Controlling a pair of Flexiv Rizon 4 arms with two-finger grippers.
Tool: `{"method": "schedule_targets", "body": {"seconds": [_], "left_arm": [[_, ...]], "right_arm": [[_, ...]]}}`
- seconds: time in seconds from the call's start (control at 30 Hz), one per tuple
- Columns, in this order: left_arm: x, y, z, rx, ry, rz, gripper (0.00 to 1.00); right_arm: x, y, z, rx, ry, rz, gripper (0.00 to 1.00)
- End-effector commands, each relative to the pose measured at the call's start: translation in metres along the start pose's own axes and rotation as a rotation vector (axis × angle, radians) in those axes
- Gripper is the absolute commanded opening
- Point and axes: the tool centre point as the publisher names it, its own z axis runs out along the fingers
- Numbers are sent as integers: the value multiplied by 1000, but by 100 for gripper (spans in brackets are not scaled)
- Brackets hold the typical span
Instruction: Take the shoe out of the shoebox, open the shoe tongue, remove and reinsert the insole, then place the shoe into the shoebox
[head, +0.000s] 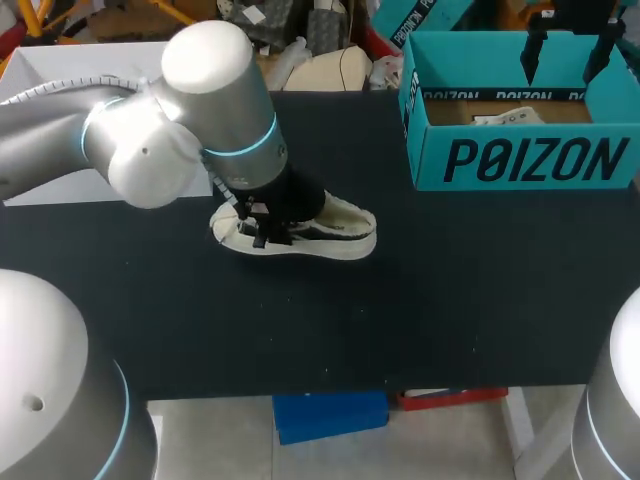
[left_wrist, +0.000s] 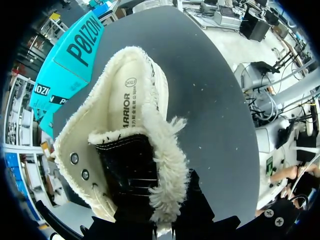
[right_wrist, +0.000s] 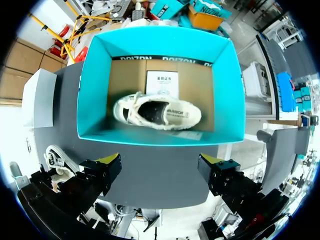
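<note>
- My left gripper (left_wrist: 162, 226) is low over the shoe's front, its dark fingers flanking the black tongue (left_wrist: 127, 175) and its fleece edge. The yellow tips are hidden, so I cannot tell whether it is clamped on the tongue.
- The step looks like setting the shoe down on the table. It should be lowered gently enough that the sole lands flat and the mouth ends up facing upward.
- The shoe (head: 340, 232) is just above the black table (head: 450, 300), left of centre, sole down.
- Its long axis runs left to right, toe left under my arm and fleece-lined heel opening right, toward the box side.
- My right gripper (right_wrist: 161, 165) hangs above the teal shoebox (head: 520, 160) at far right, fingers wide apart and empty.
- A second shoe (right_wrist: 157, 112) lies inside the box.
</note>
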Motion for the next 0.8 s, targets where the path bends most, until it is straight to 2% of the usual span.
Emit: {"method": "schedule_targets", "body": {"seconds": [0.03, 0.17, 0.5, 0.53, 0.57, 0.67, 0.77, 0.8], "left_arm": [[0, -11, 17, -9, 16, -16, 0], [5, -16, 31, -14, 52, -31, 0], [11, -13, 51, -41, 95, -31, 0], [12, -13, 52, -39, 103, -28, 58], [12, -13, 52, -39, 104, -27, 100], [12, -14, 42, -13, 104, 4, 100], [8, -14, 20, 21, 111, 41, 100], [8, -14, 10, 61, 117, 44, 100]], "right_arm": [[0, 0, 0, 0, 1, 1, 100], [0, 0, 0, 0, 1, 1, 100], [0, 0, 0, 0, 1, 1, 100], [0, 0, 0, 0, 1, 1, 100], [0, 0, 0, 0, 1, 1, 100], [0, 0, 0, 0, 1, 1, 100], [0, 0, 0, 0, 1, 1, 100], [0, 0, 0, 0, 1, 1, 100]]}}
